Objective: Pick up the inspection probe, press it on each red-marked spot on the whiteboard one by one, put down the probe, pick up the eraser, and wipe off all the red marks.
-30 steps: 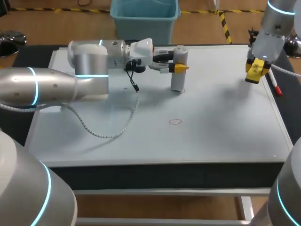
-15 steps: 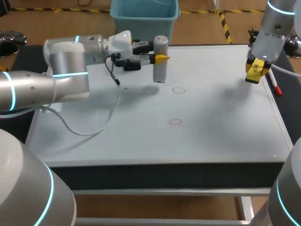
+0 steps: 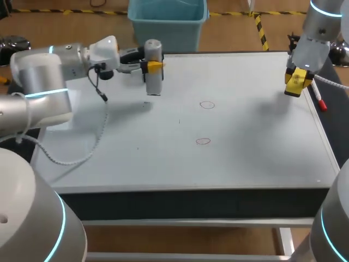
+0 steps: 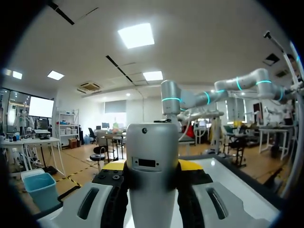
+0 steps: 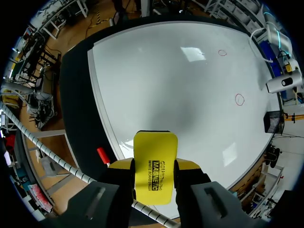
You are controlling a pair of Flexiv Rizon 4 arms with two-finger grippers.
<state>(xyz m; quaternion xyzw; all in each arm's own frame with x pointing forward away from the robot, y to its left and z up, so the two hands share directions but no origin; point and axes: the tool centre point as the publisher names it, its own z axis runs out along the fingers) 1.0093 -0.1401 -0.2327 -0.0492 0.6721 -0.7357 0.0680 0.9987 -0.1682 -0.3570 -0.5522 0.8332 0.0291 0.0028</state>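
Left hand (image 3: 153,65) is clamped on the probe (image 3: 154,82), with a yellow fingertip pressed against each side of the grey cylinder about halfway up its length. Held this way, the probe stands upright with its long axis vertical, rounded top up and lower end pointing down at the whiteboard (image 3: 245,158) that covers the tabletop. It sits over the board a little left of centre, near the back edge, and the head view does not show whether its lower end touches the surface. In the left wrist view the same probe (image 4: 152,190) rises between the fingers of the left hand (image 4: 152,166), filling the gap between them, with a small dark rectangular panel on the side facing the wrist. Two red marks, both small hand-drawn rings, lie on the board well apart from the probe: a red circle (image 3: 206,104) toward the middle and a second red circle (image 3: 203,141) nearer the front edge. Right hand (image 3: 295,83) hangs over the board's far right part, closed on the yellow eraser (image 3: 293,77). Seen from the right wrist, the eraser (image 5: 155,147) lies with its long axis along the fingers, its free end pointing ahead of the hand toward the board below. A red-tipped pen (image 3: 320,101) lies by the board's right edge, just beside the right hand.
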